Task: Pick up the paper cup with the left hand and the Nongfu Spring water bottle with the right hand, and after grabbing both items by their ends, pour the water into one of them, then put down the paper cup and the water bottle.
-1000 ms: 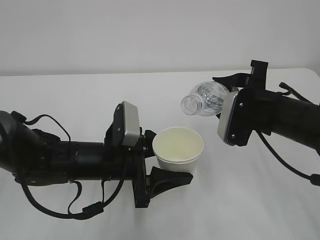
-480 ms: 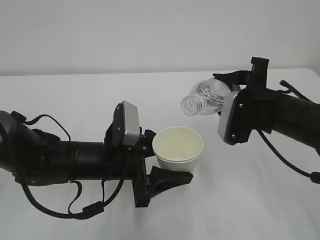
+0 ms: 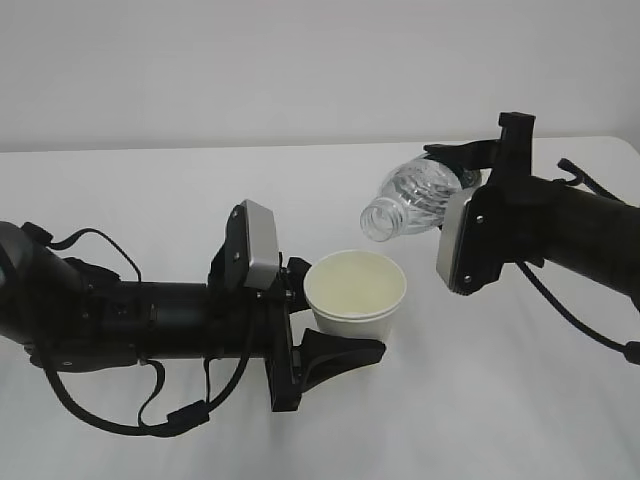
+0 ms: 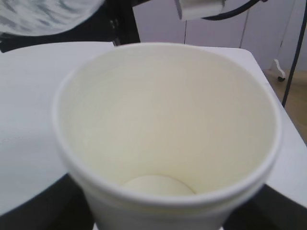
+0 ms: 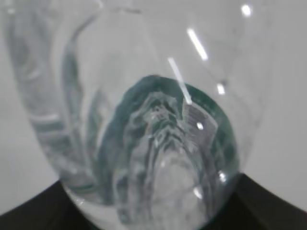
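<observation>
The white paper cup stands upright, lifted off the table, with my left gripper shut on its lower part. Its cream inside fills the left wrist view and looks dry. The clear Nongfu Spring water bottle lies tilted, its open mouth pointing down-left just above and right of the cup's rim. My right gripper is shut on the bottle's far end; the bottle fills the right wrist view, with green showing through it. No water shows clearly in the bottle or falling from it.
The white table stretches behind and around both arms, its back edge meeting a pale wall. Black cables loop under the left arm. The table's right edge and a floor beyond it show in the left wrist view.
The bottle has tipped a little further, its mouth dropping slightly toward the cup. The cup and left arm have barely shifted.
</observation>
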Tool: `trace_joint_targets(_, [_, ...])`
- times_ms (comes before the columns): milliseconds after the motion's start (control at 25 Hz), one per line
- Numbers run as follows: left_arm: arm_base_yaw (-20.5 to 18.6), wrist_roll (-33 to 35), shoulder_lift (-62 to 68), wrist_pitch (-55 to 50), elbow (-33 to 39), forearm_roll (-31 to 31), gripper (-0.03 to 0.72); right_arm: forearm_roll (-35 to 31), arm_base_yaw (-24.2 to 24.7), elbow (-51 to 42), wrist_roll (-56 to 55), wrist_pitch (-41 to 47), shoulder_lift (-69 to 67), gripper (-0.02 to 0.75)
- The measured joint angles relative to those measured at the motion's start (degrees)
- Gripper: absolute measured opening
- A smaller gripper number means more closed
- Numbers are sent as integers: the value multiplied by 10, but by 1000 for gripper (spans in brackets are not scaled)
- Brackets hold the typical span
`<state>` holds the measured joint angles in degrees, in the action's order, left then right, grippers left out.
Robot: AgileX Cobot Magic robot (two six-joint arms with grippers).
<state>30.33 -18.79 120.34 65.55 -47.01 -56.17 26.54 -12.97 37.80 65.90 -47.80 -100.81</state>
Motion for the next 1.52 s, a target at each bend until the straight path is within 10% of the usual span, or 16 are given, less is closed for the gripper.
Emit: trace_joint_targets(1520, [0, 0, 0, 0, 0, 0, 491, -7, 0, 1, 105, -74, -31, 456])
